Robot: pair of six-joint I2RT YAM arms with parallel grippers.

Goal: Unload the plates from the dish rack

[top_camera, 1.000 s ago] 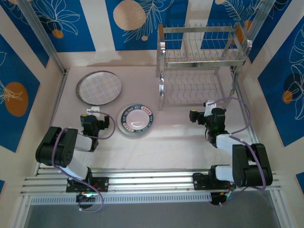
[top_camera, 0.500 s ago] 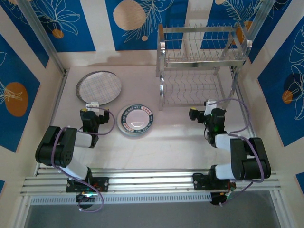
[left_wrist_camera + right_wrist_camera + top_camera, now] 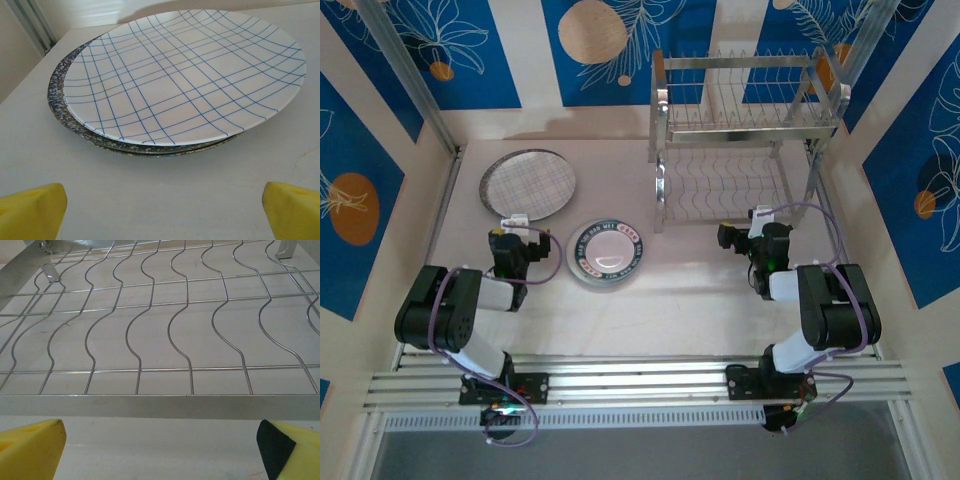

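I held left fingers (image 3: 30, 210) open before the white grid-lined plate (image 3: 185, 75) stacked on a speckled grey plate (image 3: 57, 95), right fingers (image 3: 27, 445) open facing the apparently emptied shiny steel-wire dish rack (image 3: 150, 405).

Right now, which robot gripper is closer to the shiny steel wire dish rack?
Right. The right gripper sits open just before the steel wire dish rack, at its lower shelf; the left gripper is across the table, facing the white grid-lined plate.
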